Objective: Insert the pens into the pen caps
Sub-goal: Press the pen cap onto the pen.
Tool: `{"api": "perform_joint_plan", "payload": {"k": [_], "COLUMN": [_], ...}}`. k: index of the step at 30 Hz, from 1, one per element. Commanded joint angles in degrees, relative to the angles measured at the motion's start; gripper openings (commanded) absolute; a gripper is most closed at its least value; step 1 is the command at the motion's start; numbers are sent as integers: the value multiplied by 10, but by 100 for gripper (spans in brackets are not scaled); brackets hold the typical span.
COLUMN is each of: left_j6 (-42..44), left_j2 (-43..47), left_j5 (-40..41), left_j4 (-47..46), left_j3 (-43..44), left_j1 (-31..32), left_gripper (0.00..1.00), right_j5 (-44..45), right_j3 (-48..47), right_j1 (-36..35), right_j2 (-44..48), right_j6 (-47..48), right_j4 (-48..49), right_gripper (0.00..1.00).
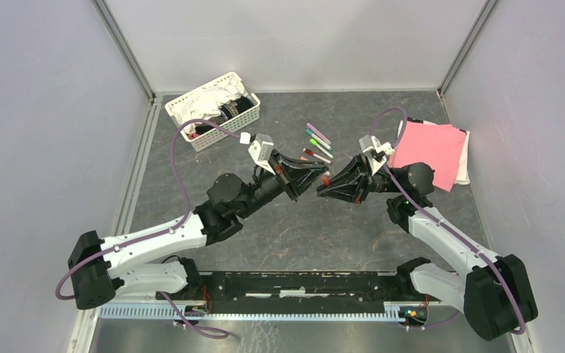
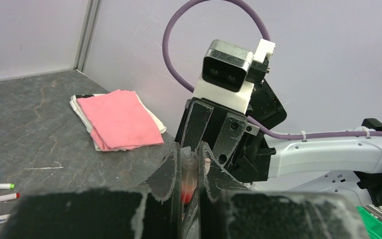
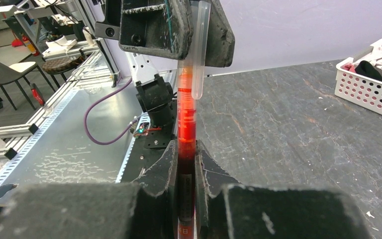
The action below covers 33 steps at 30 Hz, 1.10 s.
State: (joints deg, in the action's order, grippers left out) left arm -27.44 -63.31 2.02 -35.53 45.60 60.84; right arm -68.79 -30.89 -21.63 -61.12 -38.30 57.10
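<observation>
Grey slate-look table (image 1: 279, 228), pale walls (image 1: 287, 44), and it's nose to nose mid-frame in the top view! Low in the right wrist view, the right gripper (image 3: 185, 149) is clenched on the red pen (image 3: 186, 114), a glossy translucent barrel standing upright. Up top, the left gripper (image 3: 194, 50) pinches the clear cap (image 3: 198, 79), a slim clipped tube, over its tip. Capping looks underway; next comes a straight, aligned push along the barrel. Spare pens (image 1: 318, 143) lie just above.
</observation>
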Motion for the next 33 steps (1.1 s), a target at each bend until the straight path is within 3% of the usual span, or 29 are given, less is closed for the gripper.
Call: {"api": "perform_joint_plan", "payload": {"k": [1,7,11,12,15,16,19,21,22,23,24,25,26,27,28,30,32,33], "left_j6": [15,62,100,90,21,-9,-80,-60,-45,-24,-20,-26,-41,-67,-107,-148,-77,-29], "left_j2": [-10,-41,-68,-71,-79,-85,-107,-119,-126,-130,-130,-126,-123,-120,-123,-138,-160,-180], "left_j5": [-4,-17,-51,-66,-127,-142,-153,-101,-52,-20,-5,-10,-37,-82,-131,-180,-124,-69], "left_j4": [12,111,157,143,60,32,19,140,183,222,217,189,154,98,33,-40,100,197], "left_j3": [27,17,-23,-40,-95,-110,-135,-109,-89,-76,-77,-89,-111,-131,-154,-168,-107,-73], "left_j1": [5,29,48,47,47,47,49,75,99,113,119,118,112,95,74,60,93,128], "left_gripper": [2,2,2,2,2,2,2,2,2,2,2,2,2,2,2,2,2,2], "right_j5": [-1,4,2,5,70,84,92,58,42,38,35,39,50,60,60,45,42,47], "right_j3": [-11,-58,-65,-76,-139,-161,-171,-149,-122,-106,-102,-110,-126,-153,-163,-134,-112,-115], "right_j1": [1,-7,-21,-18,-9,-11,-8,-7,-8,-7,-8,-10,-11,-13,-15,-14,-14,-11], "right_j2": [-1,-22,-71,-70,-16,-17,-19,-23,-29,-36,-41,-37,-28,-23,-22,-22,-26,-28], "right_j6": [8,-11,-234,-196,143,202,212,120,36,-46,-70,-39,48,125,158,72,-11,-11], "right_j4": [14,18,308,273,-192,-267,-289,-180,-46,61,91,49,-49,-174,-215,-106,11,10], "right_gripper": [0,0,0,0,0,0,0,0,0,0,0,0,0,0,0,0,0,0]}}
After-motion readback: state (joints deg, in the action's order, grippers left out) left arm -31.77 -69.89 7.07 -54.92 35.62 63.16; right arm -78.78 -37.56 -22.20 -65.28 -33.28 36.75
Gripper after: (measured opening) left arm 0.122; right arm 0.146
